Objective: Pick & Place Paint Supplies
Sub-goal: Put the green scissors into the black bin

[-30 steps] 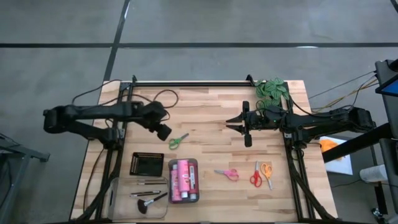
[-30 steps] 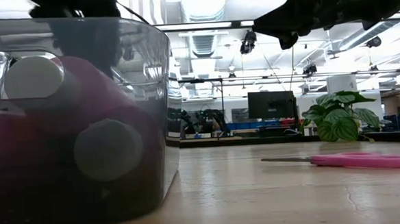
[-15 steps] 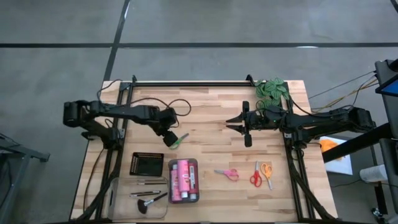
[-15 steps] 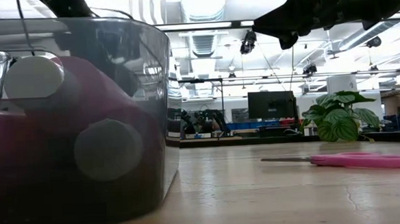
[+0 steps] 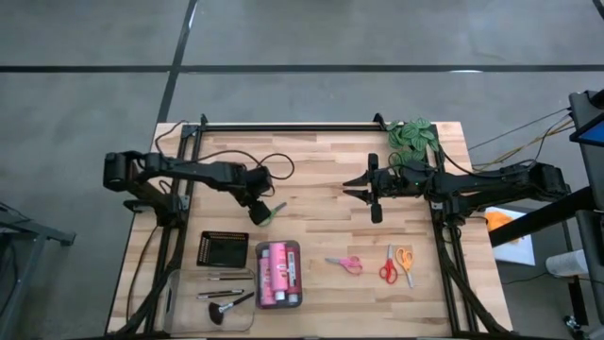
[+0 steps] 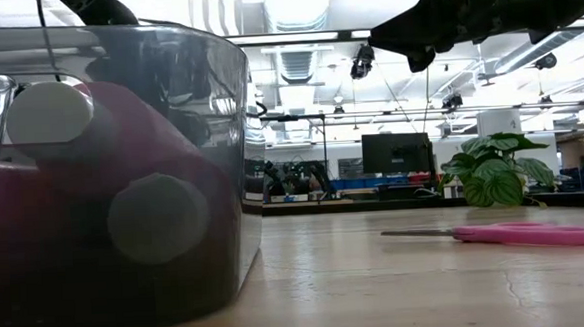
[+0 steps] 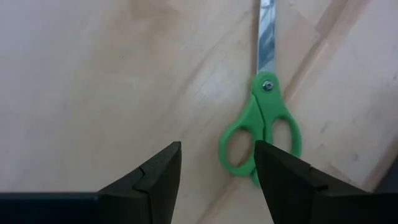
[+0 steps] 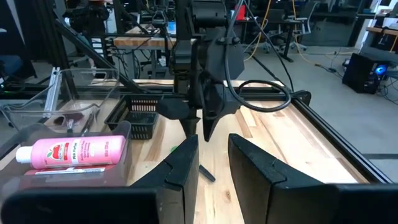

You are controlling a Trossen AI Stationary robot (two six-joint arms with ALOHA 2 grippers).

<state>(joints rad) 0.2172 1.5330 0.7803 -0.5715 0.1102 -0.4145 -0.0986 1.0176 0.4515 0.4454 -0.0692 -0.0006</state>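
Observation:
The green-handled scissors [image 7: 259,133] lie flat on the table [image 5: 321,222], left of its middle [image 5: 272,212]. My left gripper [image 5: 259,209] hangs open just above them, pointing down [image 7: 217,167]. One finger stands over the bare wood and the other over the edge of a handle loop. My right gripper [image 5: 362,189] waits open above the table's middle [image 8: 214,165]. Pink scissors [image 5: 345,263], red scissors [image 5: 387,267] and orange scissors [image 5: 406,261] lie flat near the near edge. Pink paint bottles [image 5: 277,274] lie in a clear tray [image 5: 296,247]. The brushes [image 5: 225,298] lie in another clear tray.
A black mesh tray [image 5: 223,248] sits on the table left of the bottles. The green plant [image 5: 412,134] stands at the far right corner. A cable [image 5: 274,161] loops behind the left arm. Bare wood lies between the two grippers.
My left gripper has moved down, and now stands over the green scissors. The scissors have not moved.

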